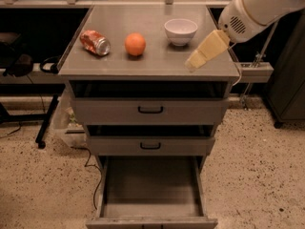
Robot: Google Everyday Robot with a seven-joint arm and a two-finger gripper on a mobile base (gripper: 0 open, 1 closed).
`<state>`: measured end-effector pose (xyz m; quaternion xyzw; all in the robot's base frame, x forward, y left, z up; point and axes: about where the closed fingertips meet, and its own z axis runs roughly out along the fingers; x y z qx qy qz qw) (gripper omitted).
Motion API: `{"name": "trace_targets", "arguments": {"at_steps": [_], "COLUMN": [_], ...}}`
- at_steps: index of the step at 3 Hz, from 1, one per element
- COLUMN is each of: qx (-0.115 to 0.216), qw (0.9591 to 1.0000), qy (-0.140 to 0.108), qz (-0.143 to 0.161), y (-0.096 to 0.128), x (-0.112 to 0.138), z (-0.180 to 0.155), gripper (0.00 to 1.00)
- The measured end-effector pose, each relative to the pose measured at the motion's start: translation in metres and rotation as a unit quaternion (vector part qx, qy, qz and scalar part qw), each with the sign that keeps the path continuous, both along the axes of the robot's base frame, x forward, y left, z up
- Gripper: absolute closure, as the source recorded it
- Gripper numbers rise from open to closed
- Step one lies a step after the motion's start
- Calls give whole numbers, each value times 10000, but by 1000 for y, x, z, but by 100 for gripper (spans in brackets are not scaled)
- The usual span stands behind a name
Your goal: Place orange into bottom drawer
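My gripper (196, 61) hangs over the right front corner of the cabinet's surface (157, 65), angled down and to the left from the white arm (259, 6) that enters from the upper right. I cannot tell whether the gripper is open or closed; it looks like one pale wedge from here. Its tip is high above the surface, well apart from the orange (135, 44).

The orange sits on the surface, left of centre, between a crushed red soda can (95, 42) lying on its side to its left and a white bowl (180, 31) to its right and a little further back. The bowl is the nearest of the three to my gripper.

Below, the top drawer (150, 109) and the middle drawer (150, 146) each stand slightly pulled out. The bottom drawer (150, 190) is pulled far out over the speckled floor (257, 175), its plain grey inside showing.
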<state>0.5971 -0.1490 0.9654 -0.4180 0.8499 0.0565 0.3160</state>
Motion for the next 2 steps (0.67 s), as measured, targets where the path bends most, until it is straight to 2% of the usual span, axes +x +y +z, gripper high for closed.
{"name": "trace_targets", "arguments": {"at_steps": [1,2], "qx": [291,566], "qw": [9990,9955], "qy": [-151,-268], "qz": [311,717], "y": [29,71], "x": [36,72], "z": [-17,-34], "gripper": [0,0]}}
